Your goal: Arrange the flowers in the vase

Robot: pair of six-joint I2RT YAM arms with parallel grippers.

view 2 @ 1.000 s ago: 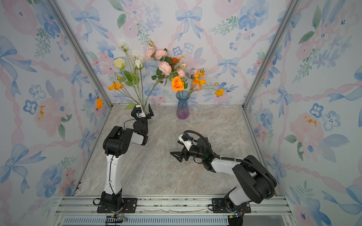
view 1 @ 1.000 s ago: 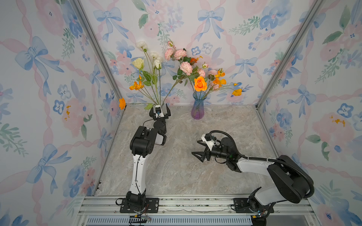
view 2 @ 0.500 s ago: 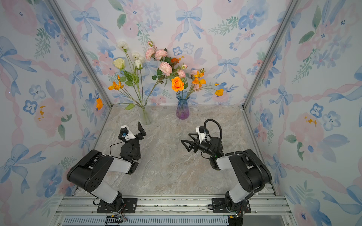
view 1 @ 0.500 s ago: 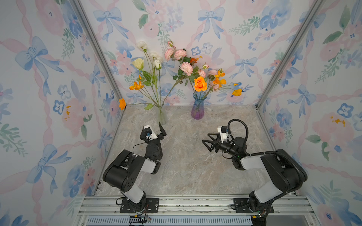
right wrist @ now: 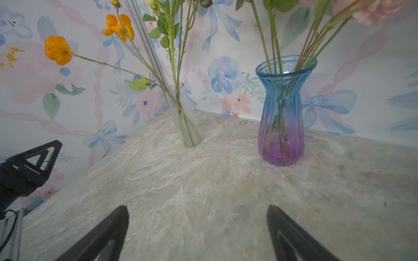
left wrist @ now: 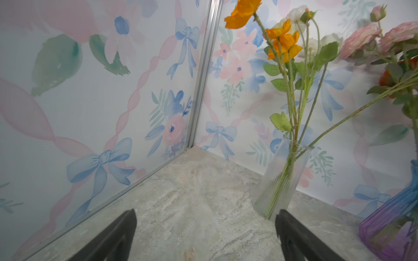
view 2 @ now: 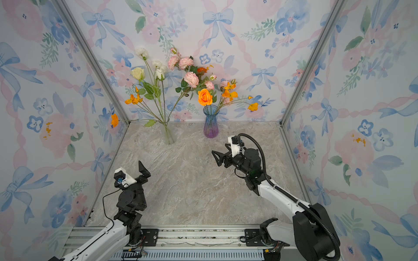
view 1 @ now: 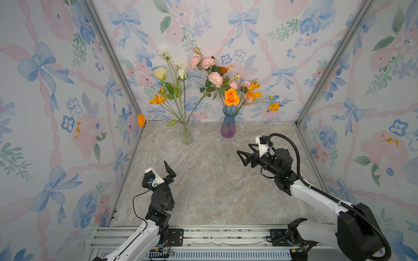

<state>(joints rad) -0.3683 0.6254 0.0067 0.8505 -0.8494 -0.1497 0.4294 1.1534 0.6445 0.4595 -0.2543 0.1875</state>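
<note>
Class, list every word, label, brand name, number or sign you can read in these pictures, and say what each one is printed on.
No readable text in any view.
The clear vase, blue-and-purple vase, flowers, wallpapered walls and tabletop show no lettering, only patterns and plain surfaces.

Marbled tabletop (view 1: 214, 192): clear vase (view 1: 186, 135), blue-purple vase (view 1: 228, 130) (both upright)

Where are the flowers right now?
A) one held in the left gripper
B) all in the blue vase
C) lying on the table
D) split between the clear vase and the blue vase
D: flowers stand in both the clear vase and the blue vase; none lie on the table.
</note>
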